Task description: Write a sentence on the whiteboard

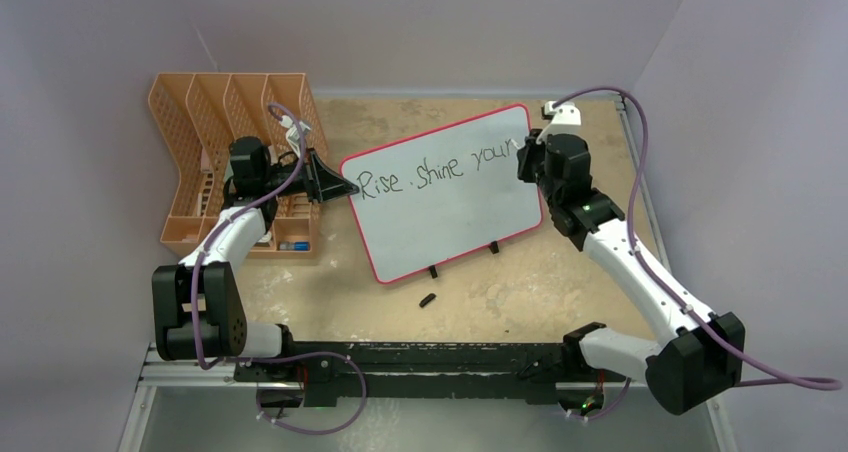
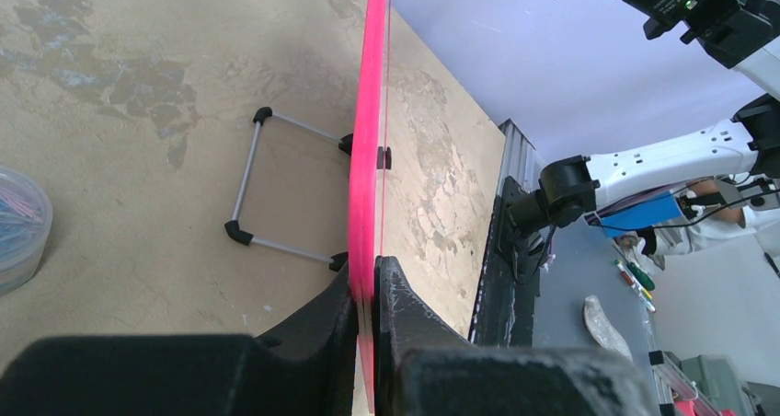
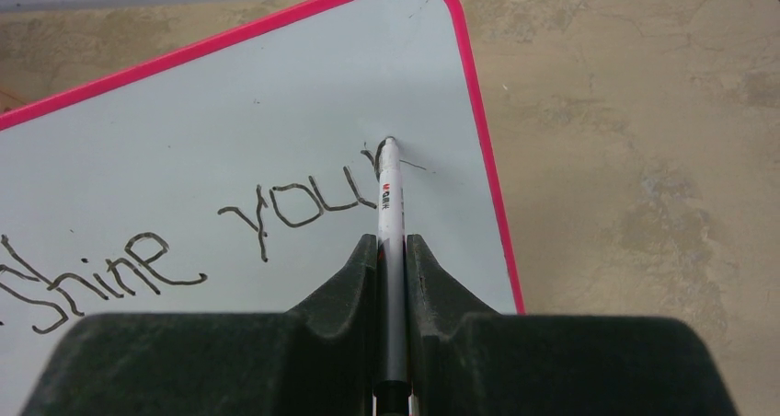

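beige, stained tabletop (image 1: 500, 282) inside a pale-walled booth, seen from above. the whiteboard (image 1: 450, 217) is propped on its two black feet mid-table, angled so that its right end lies farther away. its left edge is clamped between the closed fingers of the left gripper (image 2: 370, 283), with the pink rim pinched edge-on in the wrist view. the right gripper (image 3: 391, 243) is closed on a white marker (image 3: 391, 195), whose tip is pressed to the board near the far right corner. the sentence (image 1: 440, 164) is read as "rise . shine you", plus a last letter, probably an r, partly hidden behind the marker tip. the writing step is judged to be under way, with the first line nearly done. little bare board is left to the right of the tip, so the next move is judged to call for the tip to be lifted and carried left and nearer, below the first line. an orange mesh file rack (image 1: 215, 162) is seen at far left.
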Robot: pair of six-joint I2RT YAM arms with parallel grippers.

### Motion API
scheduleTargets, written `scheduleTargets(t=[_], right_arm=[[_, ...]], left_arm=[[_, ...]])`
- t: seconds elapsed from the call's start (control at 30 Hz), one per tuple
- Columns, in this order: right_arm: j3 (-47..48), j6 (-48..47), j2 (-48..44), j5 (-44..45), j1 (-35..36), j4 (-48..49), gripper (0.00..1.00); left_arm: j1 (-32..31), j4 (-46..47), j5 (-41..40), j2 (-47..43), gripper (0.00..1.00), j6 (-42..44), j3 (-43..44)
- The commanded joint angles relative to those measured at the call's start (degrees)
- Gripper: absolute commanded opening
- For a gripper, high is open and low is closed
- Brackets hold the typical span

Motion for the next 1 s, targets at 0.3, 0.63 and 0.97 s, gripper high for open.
scheduleTargets(t=[0.3, 0.63, 0.97], right_arm=[[3.98, -0.37, -4.95, 1.71, -0.33, -3.66, 0.00], [3.79, 3.63, -9.48, -3.01, 2.28, -9.94, 0.00], [2.38, 11.08, -10.37, 5.75, 18.28, -12.40, 0.00]], left_arm=[[0.26, 0.45, -1.62, -0.82, 0.00, 1.79, 1.55], [0.24, 0.80, -1.87, -0.96, 0.00, 1.53, 1.36], [0.19, 1.71, -2.74, -1.35, 0.00, 0.76, 0.68]])
